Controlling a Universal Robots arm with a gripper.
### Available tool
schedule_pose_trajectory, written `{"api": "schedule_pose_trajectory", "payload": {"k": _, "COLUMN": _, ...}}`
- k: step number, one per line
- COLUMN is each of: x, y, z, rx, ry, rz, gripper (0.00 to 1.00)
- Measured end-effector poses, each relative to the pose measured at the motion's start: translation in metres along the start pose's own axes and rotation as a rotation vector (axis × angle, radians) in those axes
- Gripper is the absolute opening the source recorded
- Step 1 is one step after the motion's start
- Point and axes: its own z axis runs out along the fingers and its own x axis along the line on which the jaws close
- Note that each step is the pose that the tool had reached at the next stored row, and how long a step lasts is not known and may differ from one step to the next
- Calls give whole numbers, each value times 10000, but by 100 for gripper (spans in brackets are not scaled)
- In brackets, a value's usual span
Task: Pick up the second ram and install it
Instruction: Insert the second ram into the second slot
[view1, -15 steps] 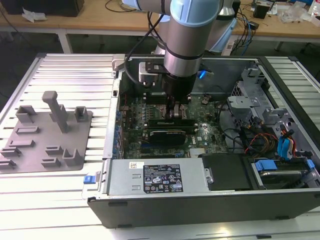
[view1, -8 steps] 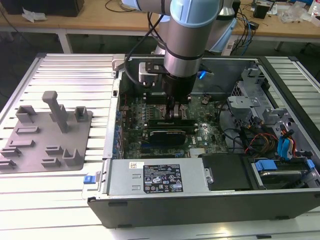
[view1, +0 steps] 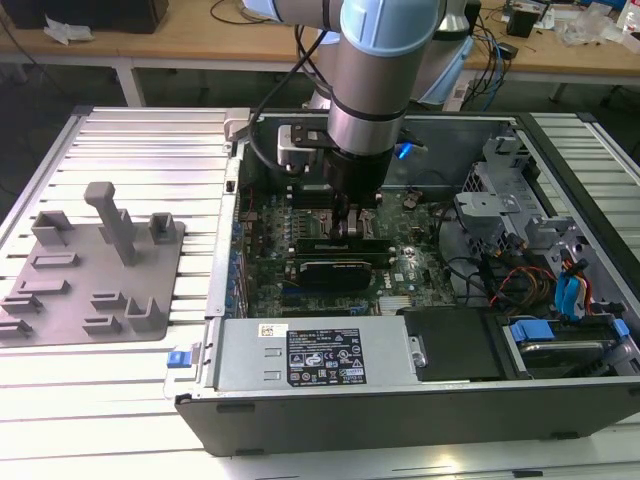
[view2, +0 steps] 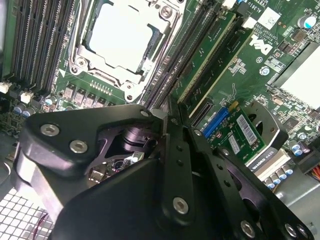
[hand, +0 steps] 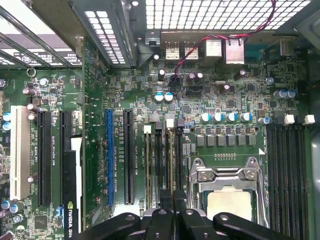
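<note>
- The open computer case (view1: 560, 330) lies on the slatted table (view1: 140, 130).
- The gripper (view2: 170, 125), jaws pressed together over the second ram (view2: 207, 62), is beside the CPU socket (hand: 227, 192).
- Judged step: seating; firm, even downward pressure is needed.

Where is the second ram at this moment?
In the second wrist view, the second ram stands in a slot of the motherboard, beside the processor socket, just ahead of the gripper. In the exterior view, the gripper is down inside the open computer case.
</note>
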Motion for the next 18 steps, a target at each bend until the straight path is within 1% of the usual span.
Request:
{"api": "schedule_pose_trajectory", "payload": {"k": 3, "x": 1, "y": 4, "z": 15, "rx": 4, "ry": -1, "rz": -1, "gripper": 9}}
{"api": "schedule_pose_trajectory", "payload": {"k": 6, "x": 2, "y": 30, "z": 32, "rx": 18, "ry": -4, "rz": -2, "gripper": 9}}
{"api": "schedule_pose_trajectory", "payload": {"k": 14, "x": 2, "y": 33, "z": 34, "rx": 12, "ry": -6, "rz": 3, "gripper": 9}}
{"api": "schedule_pose_trajectory", "payload": {"k": 15, "x": 2, "y": 31, "z": 35, "rx": 19, "ry": -7, "rz": 0, "gripper": 17}}
{"api": "schedule_pose_trajectory", "payload": {"k": 18, "x": 1, "y": 31, "z": 31, "rx": 19, "ry": -7, "rz": -1, "gripper": 17}}
